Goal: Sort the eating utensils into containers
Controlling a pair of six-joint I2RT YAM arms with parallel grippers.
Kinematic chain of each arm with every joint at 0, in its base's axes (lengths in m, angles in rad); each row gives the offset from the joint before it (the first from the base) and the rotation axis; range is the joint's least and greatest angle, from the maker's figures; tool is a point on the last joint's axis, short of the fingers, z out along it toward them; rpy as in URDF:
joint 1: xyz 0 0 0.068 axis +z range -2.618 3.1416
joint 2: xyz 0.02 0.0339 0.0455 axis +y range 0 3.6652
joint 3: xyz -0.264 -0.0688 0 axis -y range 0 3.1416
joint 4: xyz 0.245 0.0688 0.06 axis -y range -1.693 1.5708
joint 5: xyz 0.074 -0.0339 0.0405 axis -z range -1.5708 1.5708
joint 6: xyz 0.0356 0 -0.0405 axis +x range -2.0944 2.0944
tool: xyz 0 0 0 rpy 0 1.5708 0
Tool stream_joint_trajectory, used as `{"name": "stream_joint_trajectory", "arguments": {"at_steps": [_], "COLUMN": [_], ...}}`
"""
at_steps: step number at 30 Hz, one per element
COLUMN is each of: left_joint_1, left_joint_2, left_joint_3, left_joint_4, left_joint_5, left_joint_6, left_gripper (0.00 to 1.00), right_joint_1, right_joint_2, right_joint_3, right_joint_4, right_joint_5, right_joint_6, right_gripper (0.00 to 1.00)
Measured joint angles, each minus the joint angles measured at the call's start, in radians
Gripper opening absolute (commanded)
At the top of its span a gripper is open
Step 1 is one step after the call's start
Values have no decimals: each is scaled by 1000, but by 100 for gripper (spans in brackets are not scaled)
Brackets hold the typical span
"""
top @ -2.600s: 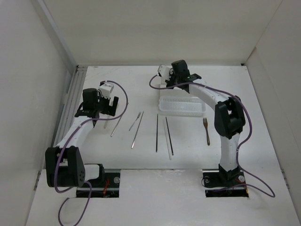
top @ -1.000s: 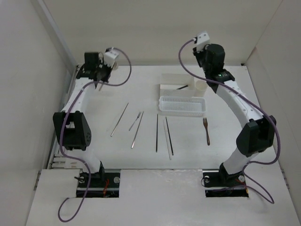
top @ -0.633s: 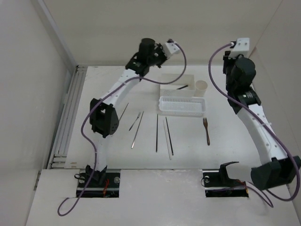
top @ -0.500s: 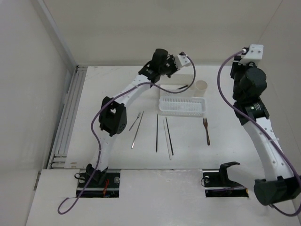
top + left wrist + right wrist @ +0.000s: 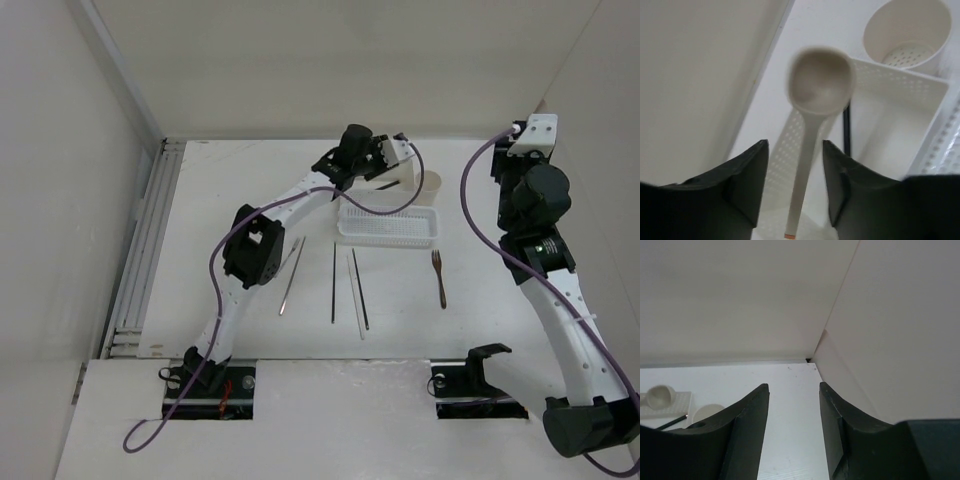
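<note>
Since the earlier frames my left arm (image 5: 290, 195) has swung from the left side to the top centre of the overhead view. The right arm (image 5: 560, 300) has lifted away to the upper right.

The left pincer (image 5: 793, 147) is spread. A pale spoon (image 5: 821, 82), blurred, sits between its fingers with a gap on either side. It is over the deep white box (image 5: 920, 85), which holds a dark chopstick (image 5: 846, 130). The round cup (image 5: 870, 45) is at the upper right of that view.

The right pincer (image 5: 792, 389) is spread on nothing. A fork (image 5: 438, 275) and more chopsticks (image 5: 333, 282) lie on the tabletop (image 5: 230, 200) below the perforated tray (image 5: 388, 225).
</note>
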Motion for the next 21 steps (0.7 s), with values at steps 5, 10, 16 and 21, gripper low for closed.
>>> {"name": "stream_joint_trajectory", "arguments": {"at_steps": [5,10,16,21], "left_joint_1": [-13,-6,48,156], "left_joint_2": [-13,-60,-239,-525], "left_joint_3": [-84,-142,-155,-321], "left_joint_4": [47,48,10,-11], "left_joint_5": [-18,-39,-146,-272], "left_joint_6": [-26,-69,-222,-430], "left_gripper": [72,79,80,79], "right_joint_1": [0,0,1,1], "right_joint_2": [2,-1,-27,65], "right_joint_3": [1,9,50,39], "right_joint_4": [1,-11,-172,-380], "right_joint_5": [-18,-61,-122,-175], "right_joint_6": [-32,-13,156,430], "right_gripper": [66,100,100,100]}}
